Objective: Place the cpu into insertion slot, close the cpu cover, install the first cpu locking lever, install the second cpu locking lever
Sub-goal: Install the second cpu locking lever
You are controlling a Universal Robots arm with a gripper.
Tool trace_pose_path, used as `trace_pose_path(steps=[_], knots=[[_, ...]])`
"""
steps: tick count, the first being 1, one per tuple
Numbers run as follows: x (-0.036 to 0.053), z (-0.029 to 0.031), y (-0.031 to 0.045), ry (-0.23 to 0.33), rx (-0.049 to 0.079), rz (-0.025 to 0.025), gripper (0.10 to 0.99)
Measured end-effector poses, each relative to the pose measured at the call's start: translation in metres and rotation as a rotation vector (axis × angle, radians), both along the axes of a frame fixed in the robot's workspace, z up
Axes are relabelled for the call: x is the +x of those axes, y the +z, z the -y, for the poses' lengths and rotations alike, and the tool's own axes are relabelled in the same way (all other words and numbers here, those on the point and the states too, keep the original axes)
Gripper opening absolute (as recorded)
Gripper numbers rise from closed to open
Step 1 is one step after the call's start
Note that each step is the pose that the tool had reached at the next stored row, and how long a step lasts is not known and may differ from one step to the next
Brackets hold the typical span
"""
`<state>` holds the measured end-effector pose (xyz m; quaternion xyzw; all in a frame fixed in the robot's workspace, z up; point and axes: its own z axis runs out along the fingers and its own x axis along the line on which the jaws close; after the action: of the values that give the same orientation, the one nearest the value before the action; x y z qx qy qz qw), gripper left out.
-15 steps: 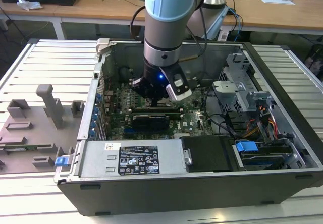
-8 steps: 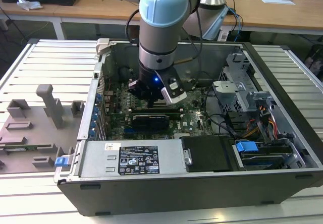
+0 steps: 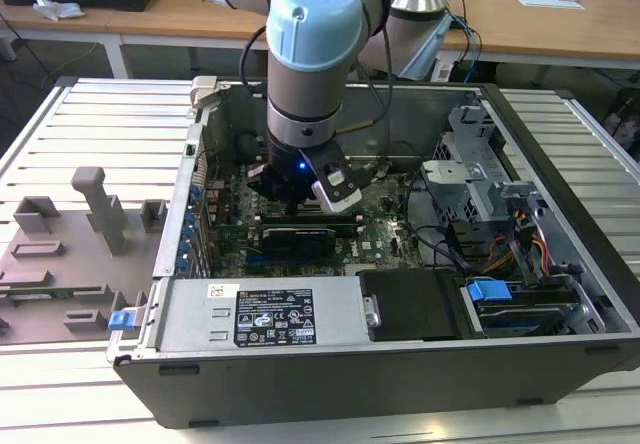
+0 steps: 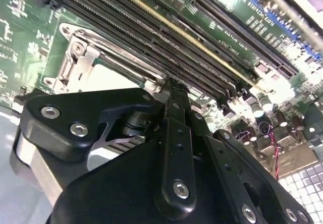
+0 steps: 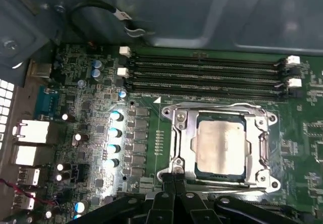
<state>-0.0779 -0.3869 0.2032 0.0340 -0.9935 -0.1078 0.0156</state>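
Gripper (image 5: 173, 176) pressed together at cpu cover (image 5: 220, 114) edge; cpu (image 5: 221, 146) beneath; memory slots (image 5: 207, 75) beside cover.

Cpu (image 5: 221, 144): pale silvery-tan top. Cpu cover (image 5: 180, 128): bright silver frame. Circuit board (image 5: 151, 133): green, dotted with blue-capped capacitors (image 5: 115, 131). Memory slots (image 5: 202, 75): black, white end clips. Gripper (image 4: 171, 90): matte black, silver screws. Arm joint (image 3: 312, 19): pale blue cap, grey body. Counter (image 3: 90, 134): ribbed silver-grey.
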Motion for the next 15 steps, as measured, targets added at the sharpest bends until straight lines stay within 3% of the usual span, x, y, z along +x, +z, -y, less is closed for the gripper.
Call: trace_pose_path(steps=[3,7,10,12,15], knots=[[-0.0044,0.0018,-0.0031,0.014,0.031,-0.0002,0.106],[-0.0045,0.0067,-0.0103,0.020,0.037,-0.0012,0.106],[-0.0046,0.0073,-0.0107,0.023,0.042,0.0006,0.106],[-0.0042,0.0070,-0.0074,0.024,0.044,0.0026,0.106],[-0.0043,0.0073,0.0054,0.025,0.043,0.0018,0.106]])
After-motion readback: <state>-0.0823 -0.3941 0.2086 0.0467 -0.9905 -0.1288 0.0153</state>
